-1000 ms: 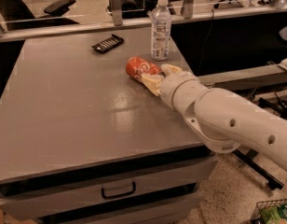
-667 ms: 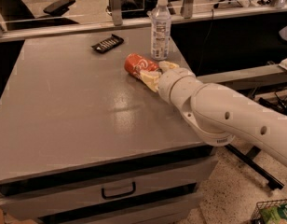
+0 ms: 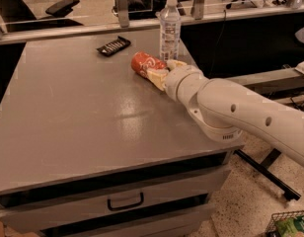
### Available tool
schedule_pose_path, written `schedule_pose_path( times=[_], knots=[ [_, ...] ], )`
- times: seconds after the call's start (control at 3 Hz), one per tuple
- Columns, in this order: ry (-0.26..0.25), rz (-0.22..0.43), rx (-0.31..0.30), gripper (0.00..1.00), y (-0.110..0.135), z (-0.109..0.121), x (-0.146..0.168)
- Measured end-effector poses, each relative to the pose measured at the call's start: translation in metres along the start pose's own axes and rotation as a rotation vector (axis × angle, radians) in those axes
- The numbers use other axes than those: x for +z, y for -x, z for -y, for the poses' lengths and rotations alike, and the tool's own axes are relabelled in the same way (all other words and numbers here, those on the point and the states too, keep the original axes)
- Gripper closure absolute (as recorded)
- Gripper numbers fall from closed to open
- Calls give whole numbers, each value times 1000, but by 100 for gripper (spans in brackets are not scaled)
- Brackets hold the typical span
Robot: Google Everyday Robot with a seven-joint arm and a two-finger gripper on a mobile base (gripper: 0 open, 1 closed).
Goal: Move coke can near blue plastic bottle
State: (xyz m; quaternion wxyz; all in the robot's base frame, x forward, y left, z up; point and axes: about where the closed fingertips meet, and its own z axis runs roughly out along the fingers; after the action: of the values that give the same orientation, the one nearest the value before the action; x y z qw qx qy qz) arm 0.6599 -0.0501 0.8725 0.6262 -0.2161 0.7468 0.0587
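**1. Grip state.** I am letting go of the coke can (image 3: 146,64). My fingers (image 3: 156,76) are spreading, one on each side of the can's nearer end. The can is lying on its side, with its other end projecting past my fingertips, away from my arm (image 3: 250,112). I cannot tell whether it is resting on the table (image 3: 73,112) or hanging just above it.

**2. Target.** The blue plastic bottle (image 3: 170,28) is standing upright just beyond my fingers, toward the table's back edge. It is near the can but not touching it.

**3. Other items.** A flat black remote-like object (image 3: 113,46) is lying well apart from my fingers, past the can's projecting end.

**4. Progress.** I am judging the transport as essentially done, since the can is already close to the bottle. The remaining steps are finishing spreading my fingers and backing away. I am treating two risks as open: a can on its side may roll once freed, and the bottle just beyond my fingers may tip if I brush it.
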Motion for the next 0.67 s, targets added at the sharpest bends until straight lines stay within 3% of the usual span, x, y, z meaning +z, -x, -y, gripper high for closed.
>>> schedule_pose_path(
  times=[0.67],
  knots=[
    [-32, -11, -9, 15, 2, 2, 13]
  ],
)
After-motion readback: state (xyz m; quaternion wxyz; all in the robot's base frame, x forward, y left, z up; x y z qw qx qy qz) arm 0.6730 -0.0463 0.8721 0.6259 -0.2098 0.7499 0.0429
